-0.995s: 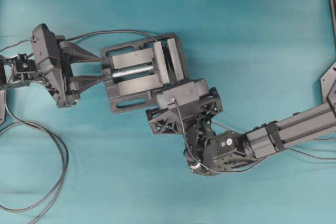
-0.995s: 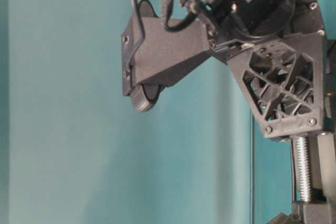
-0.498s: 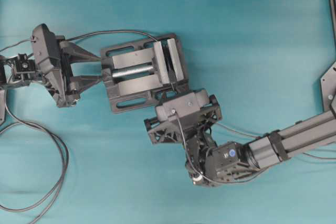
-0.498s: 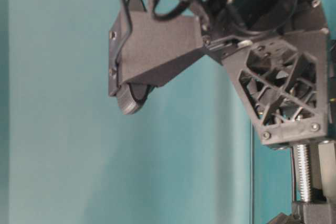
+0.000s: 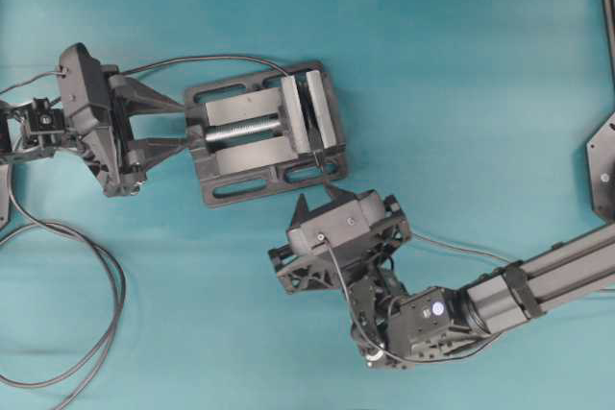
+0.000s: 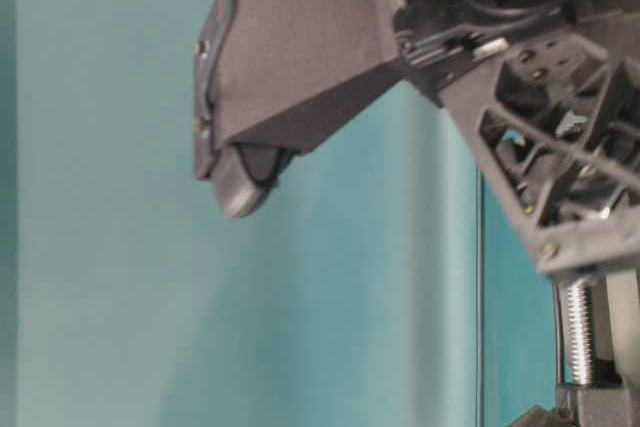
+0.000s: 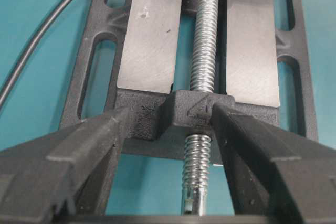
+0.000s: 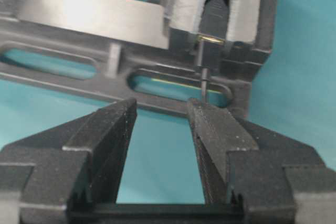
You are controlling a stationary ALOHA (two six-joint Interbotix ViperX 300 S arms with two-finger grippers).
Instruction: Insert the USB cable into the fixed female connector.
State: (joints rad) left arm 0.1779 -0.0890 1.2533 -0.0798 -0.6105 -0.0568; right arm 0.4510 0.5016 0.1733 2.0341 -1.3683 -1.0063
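From above: grey vise (image 5: 261,133) on the teal worktop (image 5: 461,64). Left hand (image 5: 173,124) reaching flat to the vise's screw end. Right hand (image 5: 315,201) just below the vise, not touching it, arm stretched in low.

Table level: blurry arm parts and a bit of the vise.

Left wrist: fingers (image 7: 79,150) open around the vise's end block.

Right wrist: fingers (image 8: 105,140) open, holding nothing. USB cable (image 8: 203,80) plugged into the fixed female connector (image 8: 214,14), clamped between the vise's pads.

USB cable (image 8: 203,80) past right finger (image 8: 218,135) hidden, plug seemingly seated
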